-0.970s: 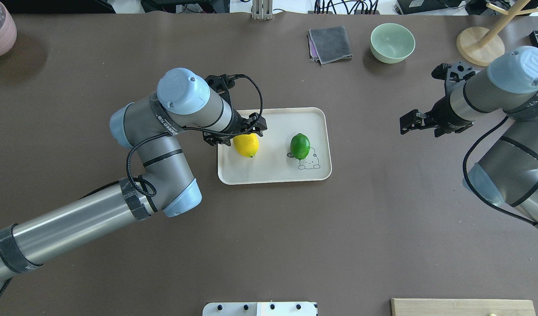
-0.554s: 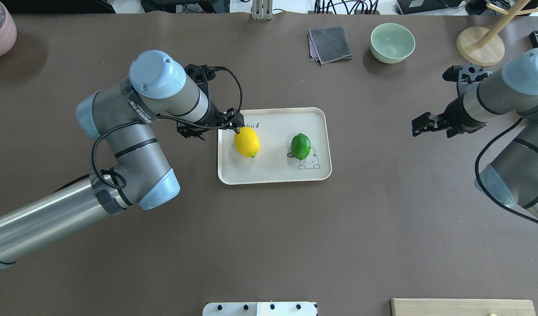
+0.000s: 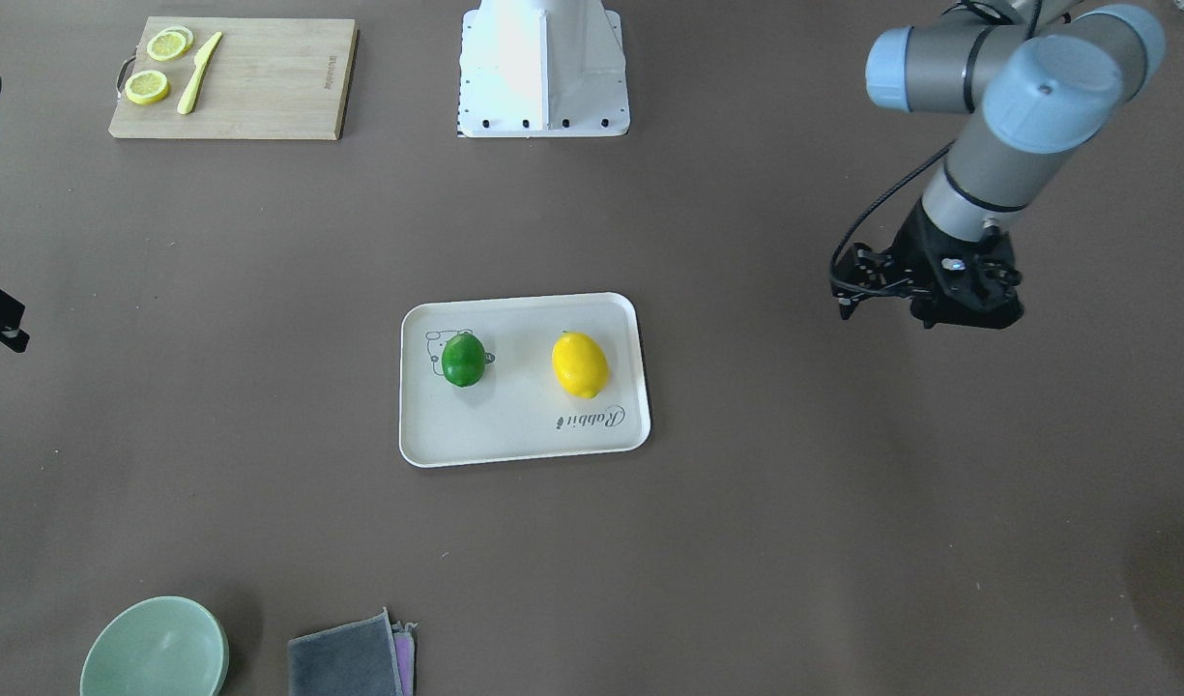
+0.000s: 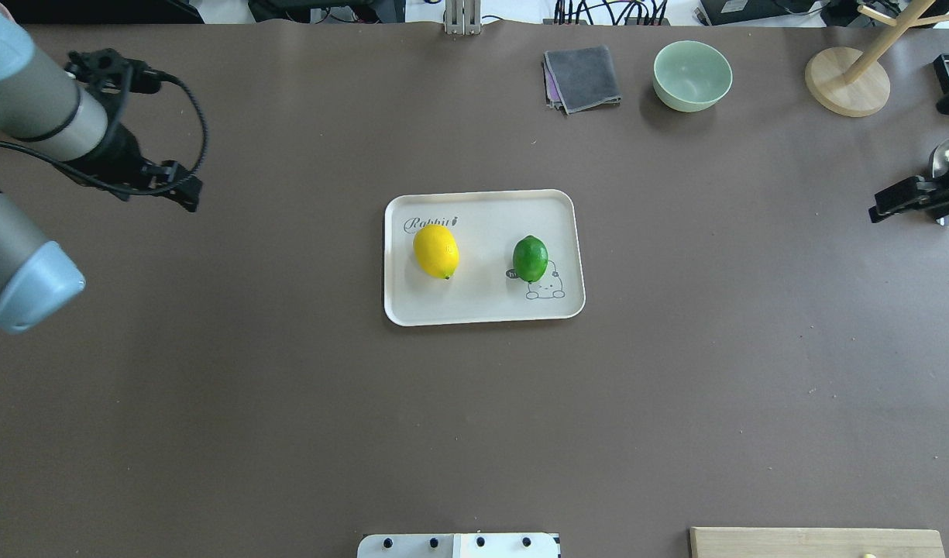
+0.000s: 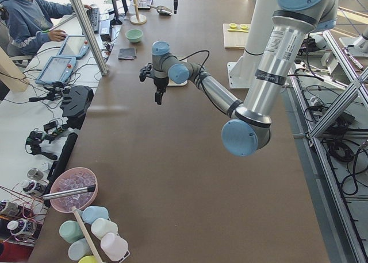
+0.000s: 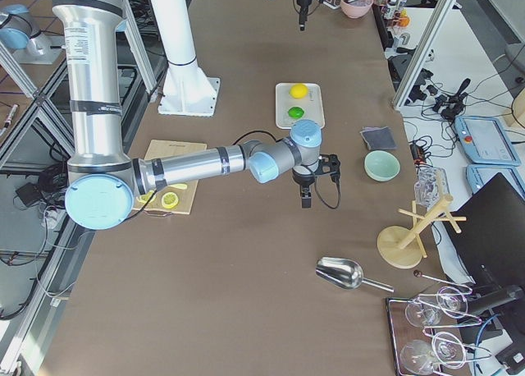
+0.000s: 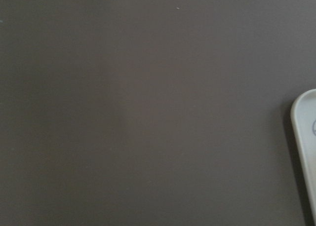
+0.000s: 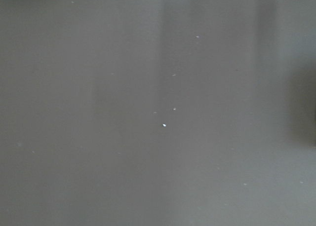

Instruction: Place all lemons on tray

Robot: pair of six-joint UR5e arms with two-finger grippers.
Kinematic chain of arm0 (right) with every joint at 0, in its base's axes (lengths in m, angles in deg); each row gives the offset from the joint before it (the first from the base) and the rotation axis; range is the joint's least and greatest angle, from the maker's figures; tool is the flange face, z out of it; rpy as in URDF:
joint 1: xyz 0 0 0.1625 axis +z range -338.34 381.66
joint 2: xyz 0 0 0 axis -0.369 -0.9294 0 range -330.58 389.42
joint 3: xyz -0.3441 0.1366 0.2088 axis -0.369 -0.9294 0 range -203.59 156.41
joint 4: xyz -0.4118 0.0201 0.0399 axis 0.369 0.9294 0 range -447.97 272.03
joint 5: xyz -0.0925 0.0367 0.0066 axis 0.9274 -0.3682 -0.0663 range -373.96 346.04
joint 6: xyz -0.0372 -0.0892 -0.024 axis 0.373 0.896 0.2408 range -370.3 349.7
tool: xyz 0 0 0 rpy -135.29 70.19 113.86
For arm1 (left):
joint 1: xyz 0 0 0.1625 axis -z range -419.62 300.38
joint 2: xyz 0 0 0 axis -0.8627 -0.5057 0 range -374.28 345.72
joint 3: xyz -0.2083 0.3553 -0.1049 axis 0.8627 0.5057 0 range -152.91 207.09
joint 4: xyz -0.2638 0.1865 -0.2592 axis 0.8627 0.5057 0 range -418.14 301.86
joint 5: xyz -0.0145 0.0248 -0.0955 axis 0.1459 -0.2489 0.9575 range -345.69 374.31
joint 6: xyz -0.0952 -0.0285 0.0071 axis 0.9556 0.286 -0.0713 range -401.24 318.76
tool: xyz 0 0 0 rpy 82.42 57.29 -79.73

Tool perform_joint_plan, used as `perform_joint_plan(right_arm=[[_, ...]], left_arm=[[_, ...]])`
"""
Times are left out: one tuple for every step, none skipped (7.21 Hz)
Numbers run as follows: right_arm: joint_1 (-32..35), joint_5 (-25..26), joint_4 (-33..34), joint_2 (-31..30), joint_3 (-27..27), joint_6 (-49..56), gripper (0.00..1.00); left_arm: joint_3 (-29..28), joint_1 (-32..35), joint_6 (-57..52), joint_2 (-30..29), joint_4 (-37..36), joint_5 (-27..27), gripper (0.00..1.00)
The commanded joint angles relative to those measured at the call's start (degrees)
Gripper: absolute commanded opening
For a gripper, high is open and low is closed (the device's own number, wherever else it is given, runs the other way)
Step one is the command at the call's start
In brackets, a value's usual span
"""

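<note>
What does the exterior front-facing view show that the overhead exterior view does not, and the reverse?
Only the front-facing view shows two round yellow lemon slices and a pale yellow knife on the rectangular wooden cutting board; the overhead view catches only that board's edge. Only the overhead view shows the round wooden stand base at its upper right. Both show the off-white rectangular tray holding the glossy yellow lemon and the dark green lemon, the pale green bowl and the folded grey cloth.

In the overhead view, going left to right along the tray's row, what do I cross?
Left claw → bright yellow oval lemon → dark green oval lemon → right claw.
</note>
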Motion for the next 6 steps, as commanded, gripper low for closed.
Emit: perform_joint_plan(right_arm=[[9.8, -1.0, 11.4, -1.2, -0.1, 18.6, 1.00], [11.7, -0.9, 13.7, -1.4, -0.2, 21.9, 1.00], [12.6, -0.5, 14.0, -2.2, -0.3, 22.1, 1.00], [13.1, 0.1, 13.3, -3.6, -0.1, 22.4, 1.00], [13.9, 0.1, 13.3, -4.2, 0.2, 22.4, 1.00], [13.8, 0.2, 13.3, -4.8, 0.0, 22.4, 1.00]], left_arm=[[0.0, 14.4, -24.6, 11.5, 0.0, 3.3, 0.97], [-2.4, 21.1, -33.9, 14.9, 0.0, 5.8, 0.97], [-4.7, 26.6, -38.4, 18.3, 0.1, 10.9, 0.97], [-6.1, 28.4, -38.9, 21.3, -0.1, 14.0, 0.97], [-7.9, 28.6, -38.9, 22.1, 2.1, 14.3, 0.97], [-9.5, 29.0, -38.5, 22.3, 6.6, 11.9, 0.97]])
